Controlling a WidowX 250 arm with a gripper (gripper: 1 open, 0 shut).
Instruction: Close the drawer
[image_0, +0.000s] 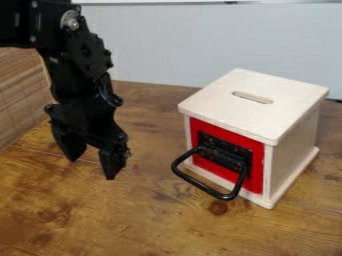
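Note:
The drawer (225, 150) has a red front with a black panel and sits in a pale wooden cube box (257, 110) on the right. Its front looks flush with the box's face. Its large black loop handle (203, 178) sticks out forward, drooping slightly, above the table. My black gripper (91, 158) hangs to the left of the handle, clear of it, fingers pointing down and spread apart, holding nothing.
The box top has a narrow slot (253, 97). The wooden table (147, 220) runs under everything. A white wall stands behind. A pale wooden panel (19, 95) stands at the far left.

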